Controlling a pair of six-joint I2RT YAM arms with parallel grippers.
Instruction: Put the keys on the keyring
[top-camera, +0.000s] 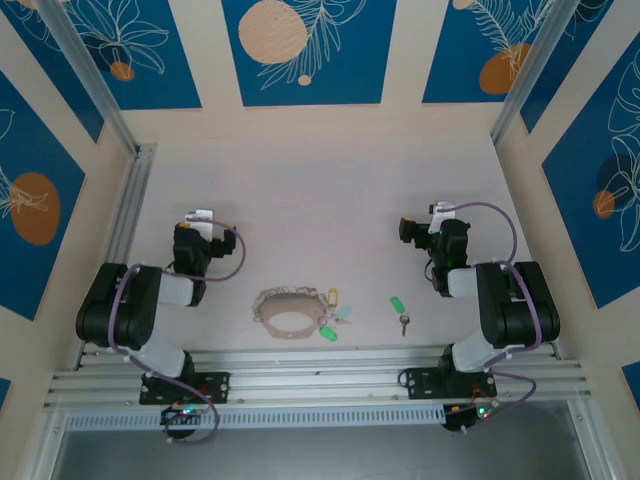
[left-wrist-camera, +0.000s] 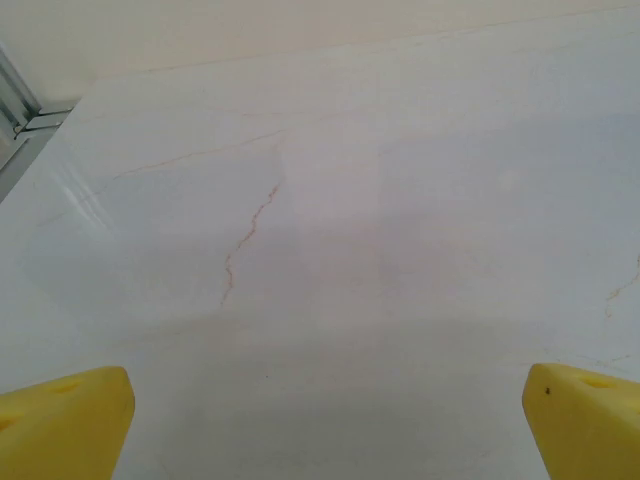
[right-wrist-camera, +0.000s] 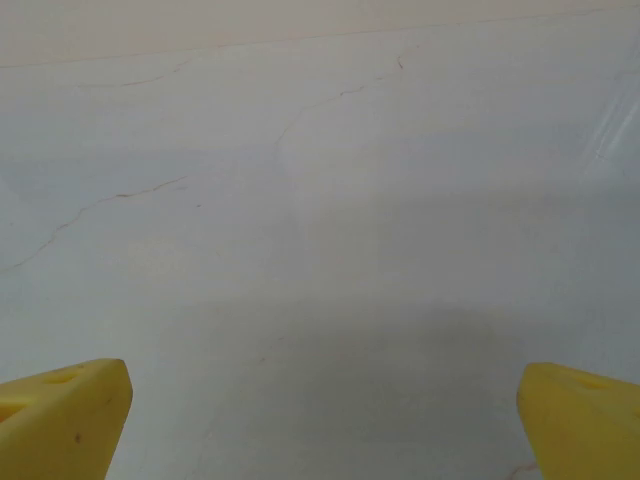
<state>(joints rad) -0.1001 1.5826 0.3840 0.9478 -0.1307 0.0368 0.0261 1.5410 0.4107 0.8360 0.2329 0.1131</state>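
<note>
Yellow fingertips (left-wrist-camera: 60, 420) sit at the bottom corners of the left wrist view, far apart: the left claw (left-wrist-camera: 325, 425) is spread wide and holds nothing. Under it is bare pale table (left-wrist-camera: 420, 200) with a thin reddish vein. The right claw (right-wrist-camera: 320, 420) reads the same, spread and empty over bare surface. From above, both claws hover well back from the work, one out to the left and one to the right.

Between the two arm bases, close to the table's near edge, the keyring (top-camera: 290, 310) lies flat, a pale tan loop. At its right side sits a small cluster of keys (top-camera: 330, 315), with a yellow tag (top-camera: 333, 297) and a green tag (top-camera: 324, 331) touching or just beside the loop. Whether they are threaded on is too small to tell. A loose key (top-camera: 403, 321) with its own green tag lies apart to the right, nearer the right arm.

That key is probably light, stiff and slick, and lies almost flush with the table, so the plastic tag looks like the better place to pinch. The ring seems thin and light enough to slide when pushed, so the other claw would likely need to pin it.
</note>
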